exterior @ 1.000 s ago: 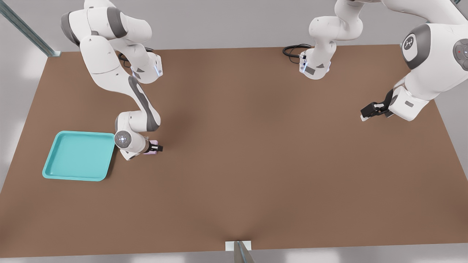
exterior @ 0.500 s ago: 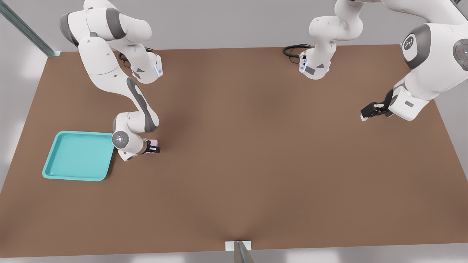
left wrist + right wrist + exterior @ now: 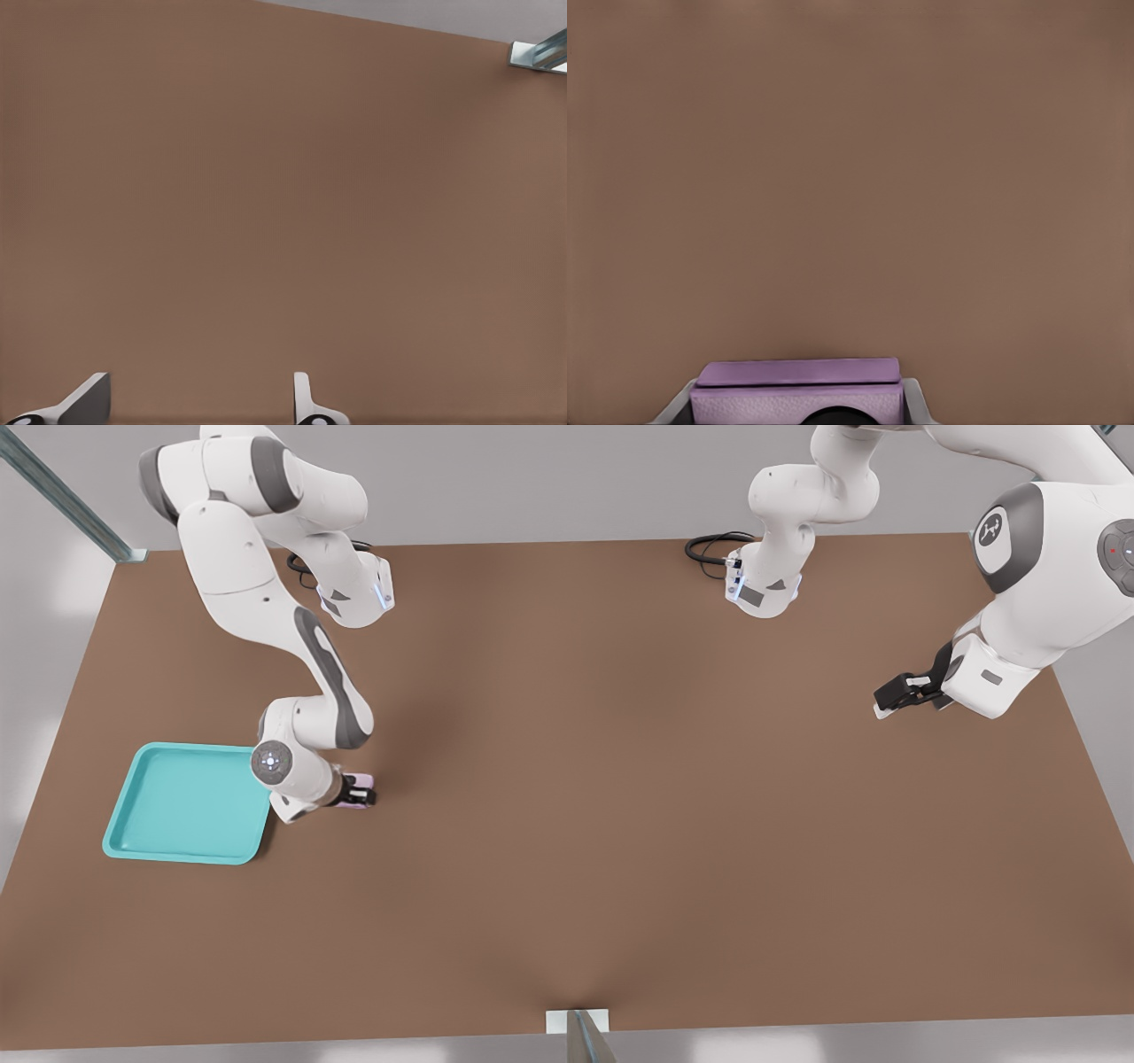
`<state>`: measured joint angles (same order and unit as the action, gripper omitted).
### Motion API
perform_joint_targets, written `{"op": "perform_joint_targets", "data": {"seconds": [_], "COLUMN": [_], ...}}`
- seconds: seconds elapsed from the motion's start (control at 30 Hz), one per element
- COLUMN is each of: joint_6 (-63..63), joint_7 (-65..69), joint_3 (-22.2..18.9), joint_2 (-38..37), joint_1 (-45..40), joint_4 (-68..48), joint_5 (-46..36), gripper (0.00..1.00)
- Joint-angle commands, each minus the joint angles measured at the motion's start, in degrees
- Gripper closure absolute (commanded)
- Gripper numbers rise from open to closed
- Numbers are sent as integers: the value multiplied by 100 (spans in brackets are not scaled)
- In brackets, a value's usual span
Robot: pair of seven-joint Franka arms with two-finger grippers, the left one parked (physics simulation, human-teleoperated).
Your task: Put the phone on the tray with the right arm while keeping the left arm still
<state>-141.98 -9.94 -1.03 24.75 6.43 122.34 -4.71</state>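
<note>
the worktop [image 3: 620, 824] is a plain brown surface, and its near half carries nothing that matters to the job. farther in, toward the front view's left, the tool [image 3: 361, 791] of the right arm [image 3: 292, 638] sits low over the brown surface with its two fingers [image 3: 920, 403] clamped on the phone [image 3: 354, 797], one on each side of the slab. the right wrist view shows the phone [image 3: 799, 390] as a pale pink-purple block seated squarely between the finger pads, its flat edge level.

just to the left of the tool in the front view lies the tray [image 3: 159, 815], turquoise, shallow, with a raised rim; the arm's wrist overlaps its right edge in that view, but the phone is not yet over it.

judging by its look, the phone is a small rigid slab, light, with smooth faces that could slip if the squeeze slackens. the hold across its two opposite sides, near the middle, looks like the right place, since it keeps the slab from tilting. the low rim will need little clearance, and a flat, gentle release should suit a hard thing that could skid on smooth plastic.
</note>
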Motion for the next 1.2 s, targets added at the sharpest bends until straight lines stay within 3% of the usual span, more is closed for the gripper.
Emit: {"op": "perform_joint_targets", "data": {"seconds": [0.0,0.07,0.17,0.4,0.57,0.63,0.77,0.8,0.83,0.9,0.97,1.03,1.07,1.1,1.13,1.17], "joint_6": [47,784,821,821,698,610,758,1222,2226,2790,3580,3624,4054,3985,4055,4468], "joint_7": [282,352,783,2575,3156,3174,3191,3130,2797,1759,564,546,818,853,889,880], "joint_3": [-20,-20,-20,-20,-20,-20,41,146,550,1481,2467,2669,2486,275,-671,-592], "joint_2": [-31,-58,-31,-5,241,329,224,136,74,-321,-523,-884,-1498,-2052,-2220,-1904], "joint_1": [-115,-291,-809,-2057,-2576,-2603,-2541,-2515,-2506,-2497,-2559,-2550,-2498,-568,263,254], "joint_4": [-122,-578,-843,-808,-825,-834,-1395,-1808,-2723,-3093,-3629,-3611,-3585,-3287,-2882,-3171], "joint_5": [75,84,418,444,444,444,444,444,436,619,1429,1411,1376,851,594,594], "gripper": [29,29,29,29,27,0,0,0,0,0,0,0,0,0,0,0]}}
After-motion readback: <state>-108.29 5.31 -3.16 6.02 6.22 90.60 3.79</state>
